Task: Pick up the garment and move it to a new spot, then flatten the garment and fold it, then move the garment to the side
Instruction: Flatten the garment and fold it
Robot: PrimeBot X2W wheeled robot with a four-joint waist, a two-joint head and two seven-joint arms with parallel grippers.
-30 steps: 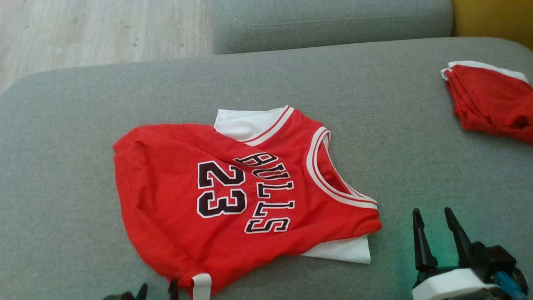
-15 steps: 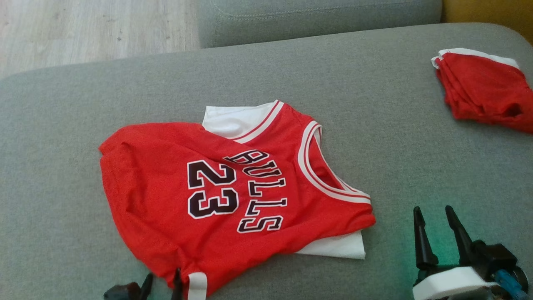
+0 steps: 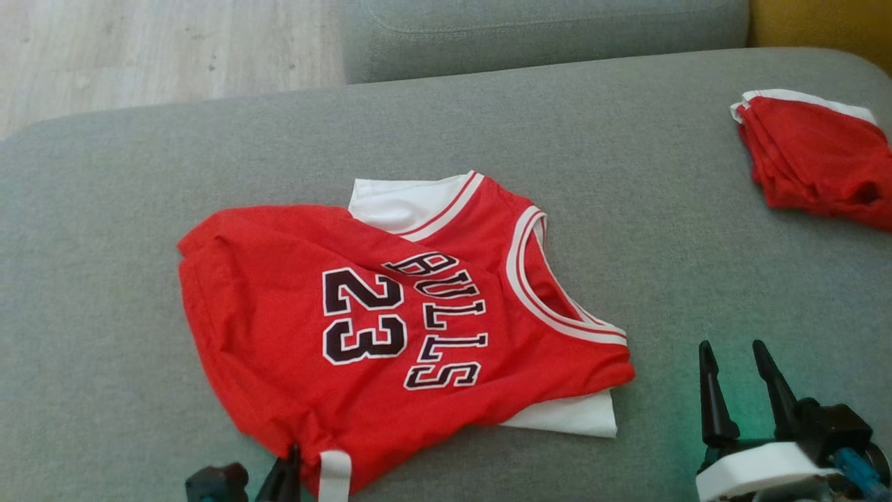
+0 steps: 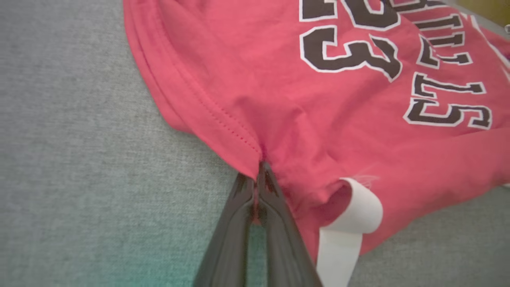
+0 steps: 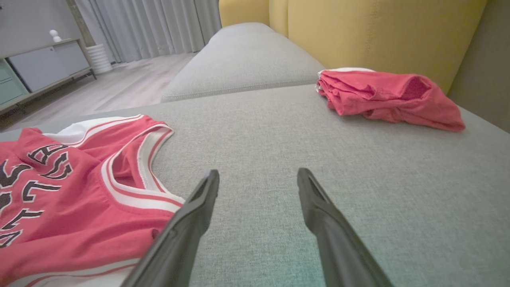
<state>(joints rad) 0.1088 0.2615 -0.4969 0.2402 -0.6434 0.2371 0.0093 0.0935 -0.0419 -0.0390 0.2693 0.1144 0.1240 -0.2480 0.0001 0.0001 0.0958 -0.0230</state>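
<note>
Since a second ago the left gripper [image 3: 286,475] has gone from fingers apart to fingers pressed together. In the left wrist view the tips meet on a pinch of red cloth at the hem of the jersey [image 4: 318,99], just beside the white strip [image 4: 343,233] that curls out from that corner. The whole head view has also shifted a little, which is the camera moving, not the cloth.

The jersey lies rumpled on the grey sofa cushion [image 3: 627,174], roughly in the middle, print side up and neck opening toward the right gripper [image 3: 732,346]. That gripper hovers just off the jersey's shoulder edge with its fingers spread and nothing between them. A second red garment [image 3: 815,160] sits bunched at the far right, well apart.

By my reading the grab is made and a small tug comes next, before any lift — the first step of the task. One corner pinch would let the jersey hang and swing, and the thin hold could slip.
</note>
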